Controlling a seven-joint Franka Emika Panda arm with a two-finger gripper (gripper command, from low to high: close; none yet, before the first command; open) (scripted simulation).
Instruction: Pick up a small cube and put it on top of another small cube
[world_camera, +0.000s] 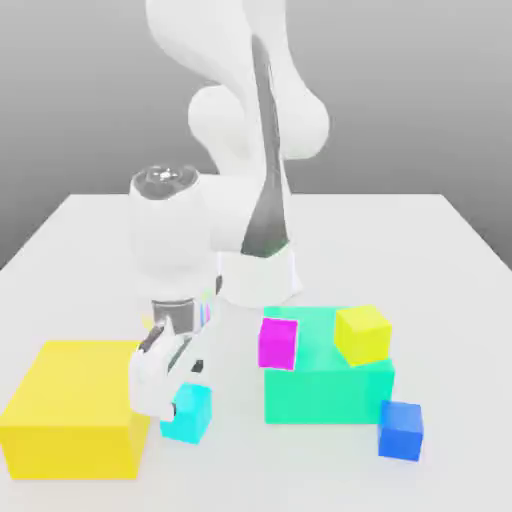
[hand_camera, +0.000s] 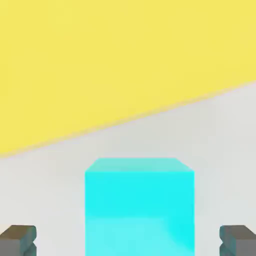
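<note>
So the arm is leaning way down over the white table (world_camera: 430, 230) and the gripper (world_camera: 172, 392) is hanging low right at the cyan cube (world_camera: 187, 413), which is sitting on the table near the front, just beside the big yellow block (world_camera: 70, 420). In the hand view the cyan cube (hand_camera: 139, 205) is sitting dead centre between the two dark fingertips (hand_camera: 19, 239), and they're standing wide apart with clear table showing on both sides of the cube, so nothing is getting squeezed and the cube isn't being held. The yellow block's wall (hand_camera: 100, 60) is looming right behind it in that view.

The pink cube (world_camera: 278, 342) is sitting off toward the exterior view's right, up against the front-left corner of the big green block (world_camera: 325, 390); I can't really tell if it's resting on the table or on the block's edge. A small yellow cube (world_camera: 362, 333) is sitting on top of that green block, and a small blue cube (world_camera: 401, 430) is sitting on the table by its front-right corner, well apart from the cyan one
</note>
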